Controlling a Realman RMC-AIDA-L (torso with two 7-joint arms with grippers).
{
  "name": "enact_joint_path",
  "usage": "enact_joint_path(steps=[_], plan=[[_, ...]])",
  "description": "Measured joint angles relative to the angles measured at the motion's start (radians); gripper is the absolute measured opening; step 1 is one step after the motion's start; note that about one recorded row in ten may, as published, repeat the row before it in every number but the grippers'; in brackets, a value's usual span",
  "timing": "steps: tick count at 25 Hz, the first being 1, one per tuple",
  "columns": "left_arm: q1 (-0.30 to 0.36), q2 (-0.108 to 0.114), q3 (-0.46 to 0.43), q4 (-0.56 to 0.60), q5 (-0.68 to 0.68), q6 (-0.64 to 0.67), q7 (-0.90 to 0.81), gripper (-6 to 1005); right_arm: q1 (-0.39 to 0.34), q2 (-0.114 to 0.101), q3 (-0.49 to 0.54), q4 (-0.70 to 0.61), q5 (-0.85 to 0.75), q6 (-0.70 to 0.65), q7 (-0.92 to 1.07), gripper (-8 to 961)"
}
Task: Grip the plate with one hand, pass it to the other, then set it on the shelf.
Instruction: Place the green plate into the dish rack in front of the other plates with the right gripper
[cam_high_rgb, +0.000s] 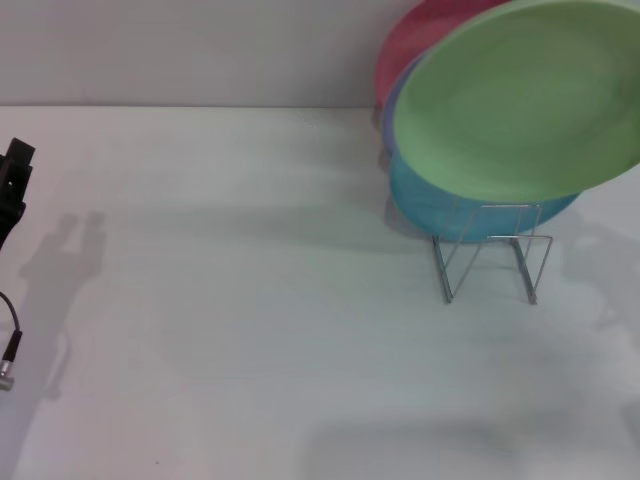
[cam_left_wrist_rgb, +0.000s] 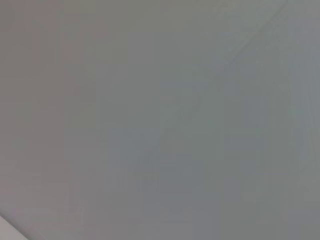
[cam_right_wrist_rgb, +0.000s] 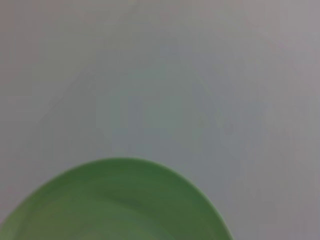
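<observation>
plate (cam_high_rgb: 520, 100) raised above shelf (cam_high_rgb: 492, 250), unlabelled

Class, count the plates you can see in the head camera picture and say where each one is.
4: a round light green matte plate foremost; a light blue plate below it in the silver wire rack; a red plate behind. A lavender edge peeks between.

The left arm (cam_high_rgb: 14, 185) sits low at the table's left edge, only partly visible.
</observation>
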Motion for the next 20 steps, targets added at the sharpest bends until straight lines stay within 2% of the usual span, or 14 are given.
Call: enact_joint_path(steps=[7,20], plan=[[0.013,-0.009,0.027,0.024,0.008,0.004,-0.011,410,0.013,-0.003,-0.019,-0.056,-0.008,-0.004,-0.006,17],[0.040,-0.009,0.029,0.060,0.027,0.006,-0.010,410,-0.003,-0.005,-0.111,-0.090,-0.010,0.006,-0.106,18]])
